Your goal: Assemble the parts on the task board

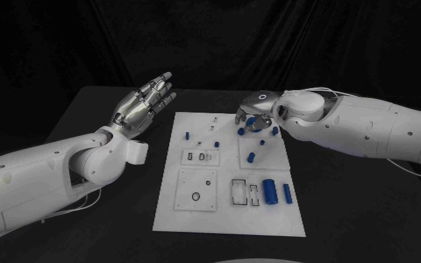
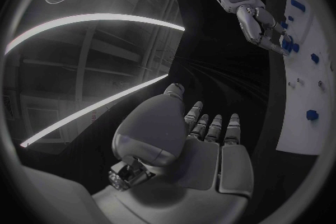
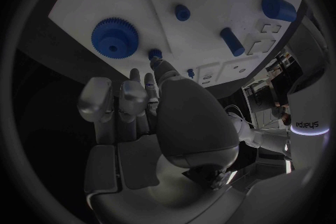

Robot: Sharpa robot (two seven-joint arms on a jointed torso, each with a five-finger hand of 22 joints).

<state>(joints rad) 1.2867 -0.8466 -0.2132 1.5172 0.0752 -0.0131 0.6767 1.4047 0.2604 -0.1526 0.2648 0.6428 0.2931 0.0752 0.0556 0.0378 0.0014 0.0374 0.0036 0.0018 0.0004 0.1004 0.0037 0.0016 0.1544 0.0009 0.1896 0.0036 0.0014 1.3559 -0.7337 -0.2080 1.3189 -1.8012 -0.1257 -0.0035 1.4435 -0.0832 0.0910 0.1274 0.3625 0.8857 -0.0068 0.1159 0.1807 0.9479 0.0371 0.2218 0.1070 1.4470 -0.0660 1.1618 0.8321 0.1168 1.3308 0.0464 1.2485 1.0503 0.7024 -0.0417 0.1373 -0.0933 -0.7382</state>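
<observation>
left hand (image 1: 143, 106) raised off the board's (image 1: 193, 214) left side, fingers apart, holding nothing. right hand (image 1: 253, 115) curled over the far board, hiding parts beneath; whether it grips the gear (image 3: 114, 37) is unclear.

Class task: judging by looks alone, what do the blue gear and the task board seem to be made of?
Blue gear: probably moulded or printed plastic, matte, uniform blue with crisp teeth and no shine. Task board: likely plastic or painted sheet, smooth flat white with cut recesses; which one cannot be told.
</observation>
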